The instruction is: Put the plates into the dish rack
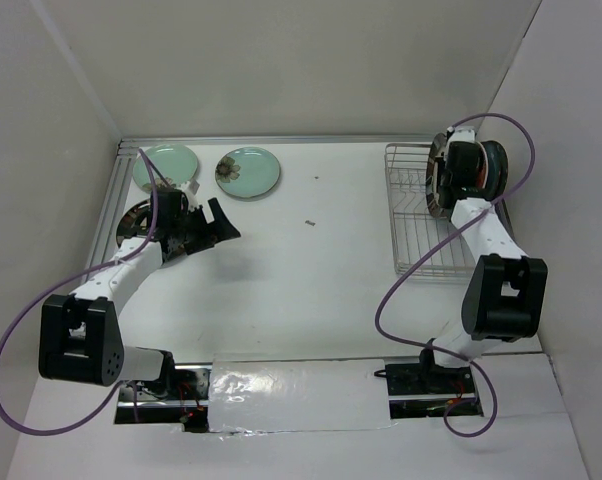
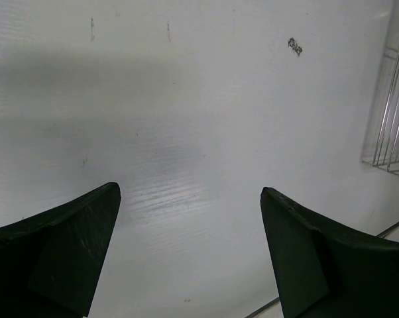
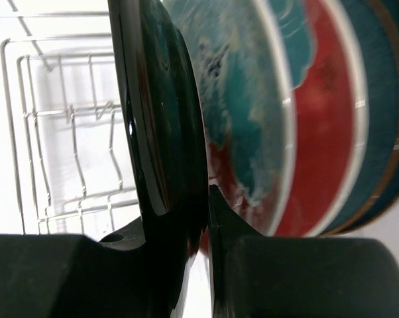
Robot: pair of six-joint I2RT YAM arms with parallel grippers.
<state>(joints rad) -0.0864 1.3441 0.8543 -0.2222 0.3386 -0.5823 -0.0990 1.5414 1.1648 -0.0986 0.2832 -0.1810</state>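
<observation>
- The right gripper (image 3: 186, 225) clamps the glossy dark teal round ceramic plate (image 3: 160, 119) upright at the silver wire dish rack (image 1: 421, 262), just beside the racked plates (image 3: 319, 132).
- Judged best: seat its rim between dividers before releasing.
- The left gripper (image 2: 189, 191) gapes wide, empty.

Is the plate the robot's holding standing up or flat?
Standing up: the dark plate is on edge in the right gripper's jaws, like the racked plates.

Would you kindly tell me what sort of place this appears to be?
Most likely a robot lab test cell, not a kitchen: plain white walls box in a white table, two arms are mounted at its edge, and a dish rack and plates serve as props.
</observation>
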